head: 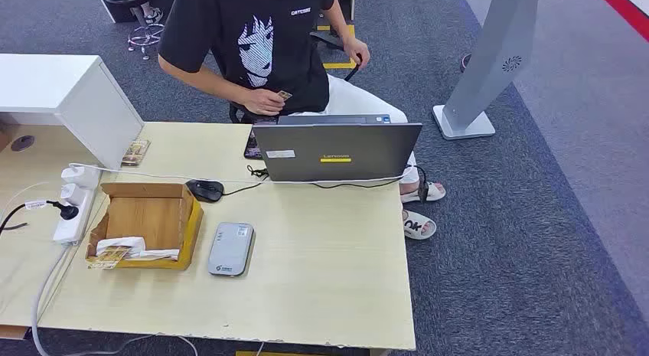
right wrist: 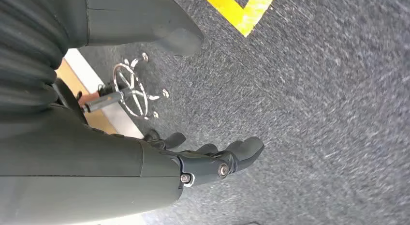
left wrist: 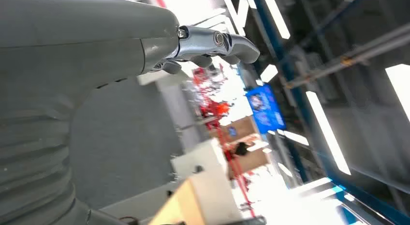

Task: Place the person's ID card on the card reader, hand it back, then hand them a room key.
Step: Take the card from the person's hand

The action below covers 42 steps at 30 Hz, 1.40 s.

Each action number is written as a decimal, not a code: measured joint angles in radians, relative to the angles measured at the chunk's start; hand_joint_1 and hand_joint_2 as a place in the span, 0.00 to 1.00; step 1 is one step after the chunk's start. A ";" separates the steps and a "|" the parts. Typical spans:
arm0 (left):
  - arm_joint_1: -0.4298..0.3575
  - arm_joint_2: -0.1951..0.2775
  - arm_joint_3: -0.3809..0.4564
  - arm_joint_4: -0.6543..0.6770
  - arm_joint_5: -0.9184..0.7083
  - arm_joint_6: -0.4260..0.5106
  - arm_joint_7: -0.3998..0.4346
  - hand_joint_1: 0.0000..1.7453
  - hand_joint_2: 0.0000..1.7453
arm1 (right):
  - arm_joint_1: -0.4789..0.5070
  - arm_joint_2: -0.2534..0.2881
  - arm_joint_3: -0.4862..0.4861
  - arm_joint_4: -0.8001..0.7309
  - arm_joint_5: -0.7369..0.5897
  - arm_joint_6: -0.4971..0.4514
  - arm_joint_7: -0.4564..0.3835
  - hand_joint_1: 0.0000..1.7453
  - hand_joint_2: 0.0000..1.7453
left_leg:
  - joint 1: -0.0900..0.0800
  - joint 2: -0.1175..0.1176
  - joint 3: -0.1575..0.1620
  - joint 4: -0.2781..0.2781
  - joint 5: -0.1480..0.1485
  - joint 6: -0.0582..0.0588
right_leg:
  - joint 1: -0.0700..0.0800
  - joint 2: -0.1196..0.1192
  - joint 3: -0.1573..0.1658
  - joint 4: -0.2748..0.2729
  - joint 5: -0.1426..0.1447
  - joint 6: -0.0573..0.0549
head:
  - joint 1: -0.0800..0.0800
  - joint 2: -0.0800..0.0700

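A small card, the ID card [head: 284,95], shows near the upper middle of the frame, pinched in the person's hand [head: 264,102] just above the far edge of the bench [head: 329,272]. The card reader [head: 231,249], a flat grey rounded box with a small label at its near end, lies at lower centre-left, face up on the bench.

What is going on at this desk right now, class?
A person in a black T-shirt sits behind the wooden table, pinching a small card in one hand near an open laptop. The grey card reader lies bare on the table beside a cardboard box. The robot has not taken anything: its left hand and right hand hold nothing, the right one hanging over the carpet. So the handover has not begun.
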<state>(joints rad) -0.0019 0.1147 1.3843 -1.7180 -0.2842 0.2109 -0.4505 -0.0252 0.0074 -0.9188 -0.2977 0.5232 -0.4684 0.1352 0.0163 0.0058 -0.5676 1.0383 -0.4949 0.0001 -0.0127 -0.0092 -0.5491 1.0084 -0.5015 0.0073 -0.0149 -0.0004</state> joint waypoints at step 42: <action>-0.294 0.117 -1.178 0.078 -0.311 -0.057 0.288 0.00 1.00 | -0.046 0.050 0.003 0.029 0.293 0.153 0.000 0.00 1.00 | 0.001 0.007 -0.002 0.001 0.003 -0.003 | 0.000 0.008 -0.004 0.000 0.007 -0.003 | 0.000 0.000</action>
<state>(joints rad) -0.2961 0.2314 0.2064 -1.6397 -0.5952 0.1537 -0.1623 -0.0712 0.0573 -0.9156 -0.2687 0.8166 -0.3159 0.1348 0.0172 0.0132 -0.5699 1.0397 -0.4917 -0.0029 -0.0123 -0.0014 -0.5535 1.0086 -0.4940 0.0041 -0.0153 -0.0004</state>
